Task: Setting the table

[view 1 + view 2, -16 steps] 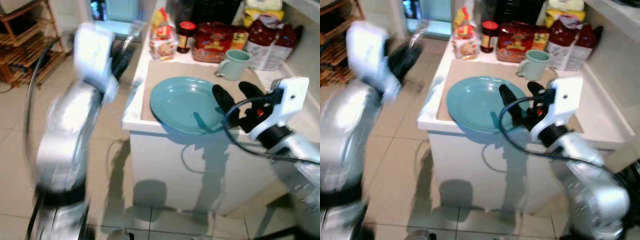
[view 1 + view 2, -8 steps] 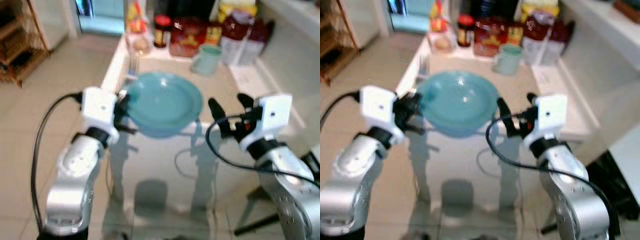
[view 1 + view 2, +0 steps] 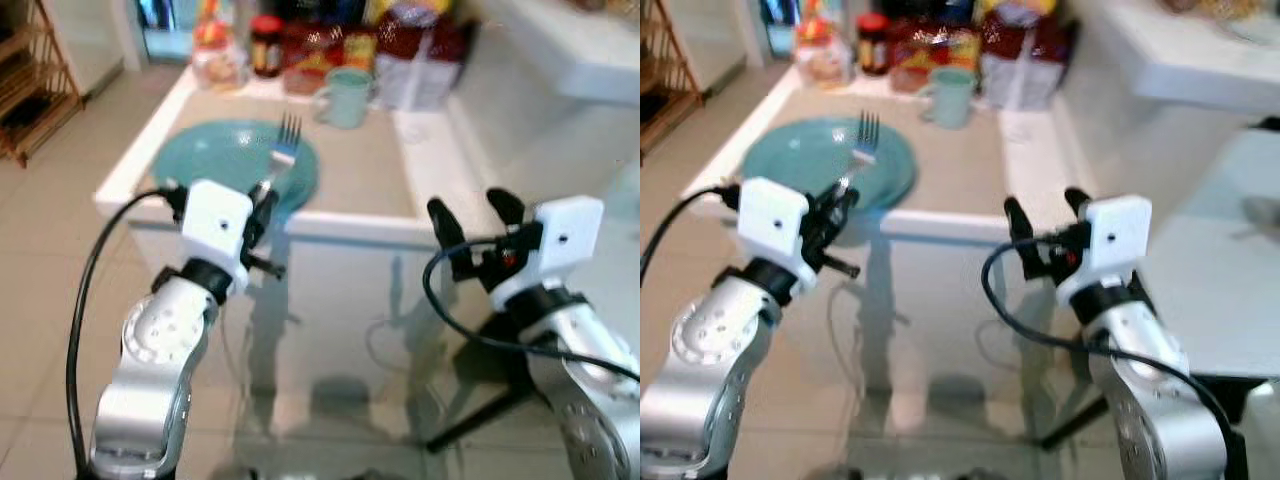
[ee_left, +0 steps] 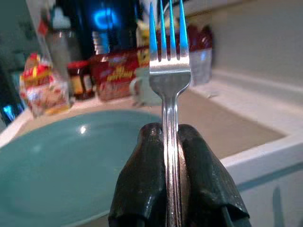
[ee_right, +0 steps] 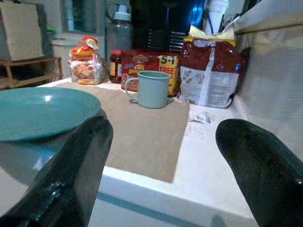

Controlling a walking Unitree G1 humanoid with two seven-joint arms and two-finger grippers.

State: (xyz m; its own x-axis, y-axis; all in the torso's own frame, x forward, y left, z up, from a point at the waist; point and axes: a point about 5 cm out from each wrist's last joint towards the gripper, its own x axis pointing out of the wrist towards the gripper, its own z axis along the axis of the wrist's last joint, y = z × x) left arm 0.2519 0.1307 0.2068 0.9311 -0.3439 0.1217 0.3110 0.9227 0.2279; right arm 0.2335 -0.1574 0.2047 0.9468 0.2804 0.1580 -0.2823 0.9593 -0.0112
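now lowered, left end effector (image 4: 171,156) clenches a shiny metal fork (image 4: 168,71) near round teal plate (image 3: 215,160); right end effector (image 3: 470,215) released.

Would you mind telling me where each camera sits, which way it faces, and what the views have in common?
Left and right eye views: on the head, looking forward and down at the table; both silver arms show, the left gripper holding a fork, the right gripper open.
Left wrist view: along its fingers, clamped on the fork, toward the teal plate.
Right wrist view: between its spread fingers, toward the mug.
Shared: plate, mug and food packets.
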